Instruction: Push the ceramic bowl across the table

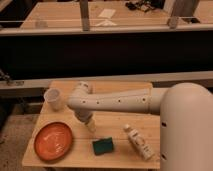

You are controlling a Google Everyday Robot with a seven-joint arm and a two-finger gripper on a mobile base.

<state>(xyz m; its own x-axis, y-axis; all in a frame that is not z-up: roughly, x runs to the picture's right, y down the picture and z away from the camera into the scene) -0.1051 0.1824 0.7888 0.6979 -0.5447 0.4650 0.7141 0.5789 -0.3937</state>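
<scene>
The ceramic bowl (53, 141), a wide, shallow orange-red dish, sits on the front left of the small wooden table (115, 135). My white arm reaches in from the right and bends down at its wrist over the middle of the table. The gripper (90, 125) points down just right of and slightly behind the bowl's rim, apart from it. It is open and nothing is in it.
A small white cup (53, 99) stands at the table's back left. A green sponge (102, 146) lies near the front edge and a white bottle (139, 142) lies on its side to the right. A long wooden bench (100, 17) with metal rails runs behind.
</scene>
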